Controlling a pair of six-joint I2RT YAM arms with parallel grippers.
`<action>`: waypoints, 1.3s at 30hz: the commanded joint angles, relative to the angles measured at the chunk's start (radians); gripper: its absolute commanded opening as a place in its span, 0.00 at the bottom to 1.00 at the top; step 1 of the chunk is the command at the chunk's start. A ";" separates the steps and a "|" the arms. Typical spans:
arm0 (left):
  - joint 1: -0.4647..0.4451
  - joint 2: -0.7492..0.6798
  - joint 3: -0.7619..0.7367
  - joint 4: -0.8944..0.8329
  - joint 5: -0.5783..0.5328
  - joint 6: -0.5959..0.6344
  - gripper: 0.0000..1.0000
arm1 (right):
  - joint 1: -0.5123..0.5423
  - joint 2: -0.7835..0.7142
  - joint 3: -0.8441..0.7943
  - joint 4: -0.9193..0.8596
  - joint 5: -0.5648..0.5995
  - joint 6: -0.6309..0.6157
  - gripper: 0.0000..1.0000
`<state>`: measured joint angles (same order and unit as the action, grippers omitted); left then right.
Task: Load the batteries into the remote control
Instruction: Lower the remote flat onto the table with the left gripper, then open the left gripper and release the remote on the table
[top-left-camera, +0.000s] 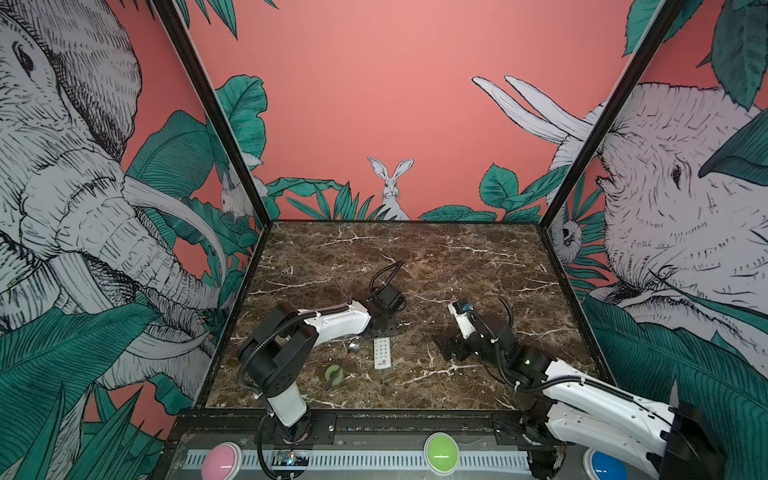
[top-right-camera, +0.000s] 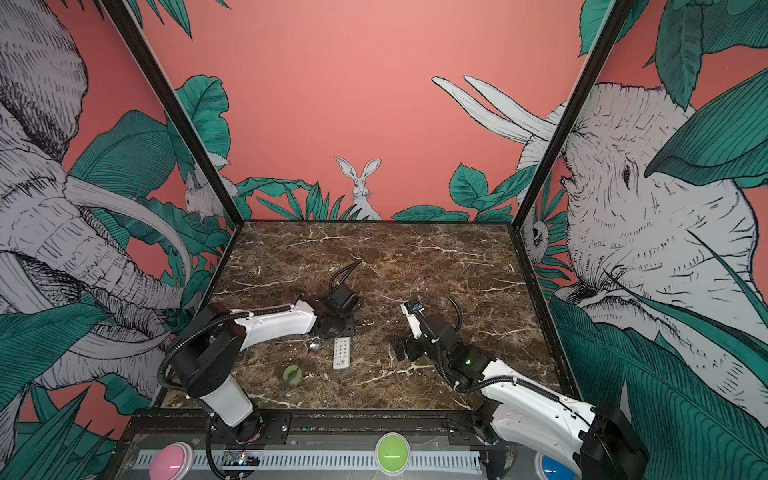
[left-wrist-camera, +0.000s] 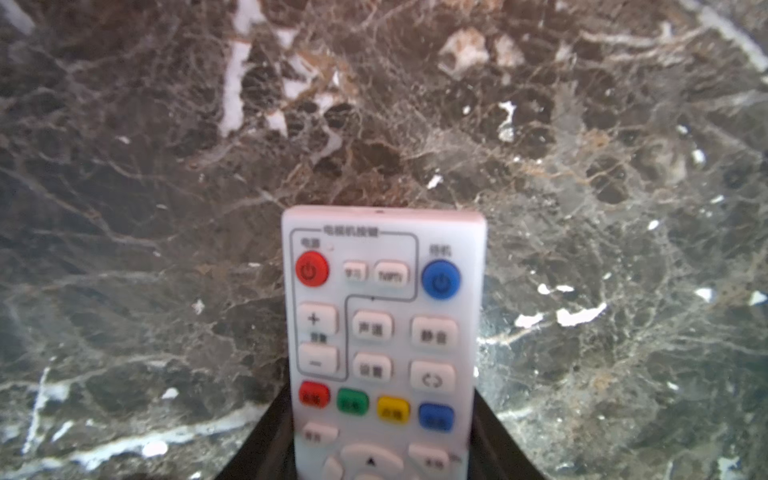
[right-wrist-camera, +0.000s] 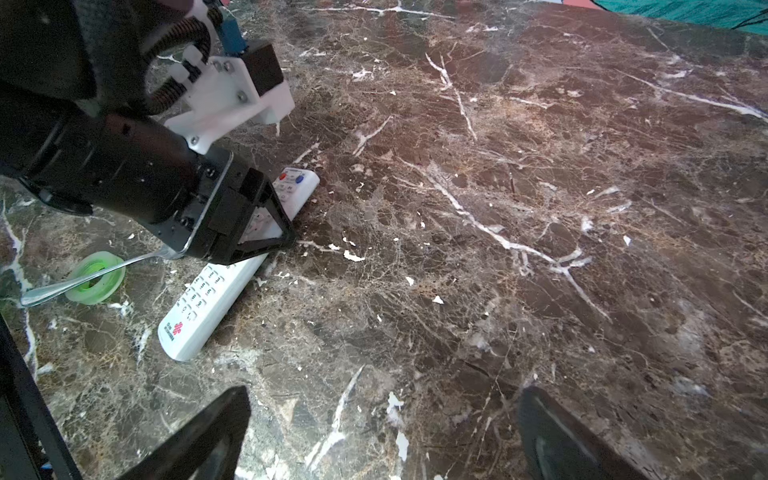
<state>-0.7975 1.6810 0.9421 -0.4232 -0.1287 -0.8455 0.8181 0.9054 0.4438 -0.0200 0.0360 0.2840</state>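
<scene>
As the remote control lies buttons-up on the surface, its long axis running straight ahead of the left fingers that clamp its width, we judge that arm nearer; the right fingers stand spread, empty, well apart. We see no batteries, and read plus and minus keys, blurred Chinese labels, a red logo behind the fingers.

Even, soft light; both top views bow at their edges. The left wrist view blurs the remote control slightly.
</scene>
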 joint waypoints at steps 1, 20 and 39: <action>-0.008 0.013 0.001 -0.001 -0.026 -0.022 0.50 | -0.006 -0.028 -0.003 0.016 -0.003 -0.005 0.99; -0.010 -0.015 -0.021 0.021 -0.030 -0.001 0.58 | -0.007 -0.055 0.018 -0.024 -0.001 -0.025 0.99; -0.009 -0.134 -0.042 0.018 -0.007 0.068 0.96 | -0.014 -0.022 0.063 -0.081 0.033 -0.024 1.00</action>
<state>-0.8024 1.6096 0.9173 -0.3847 -0.1310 -0.8009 0.8124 0.8822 0.4671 -0.0925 0.0441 0.2584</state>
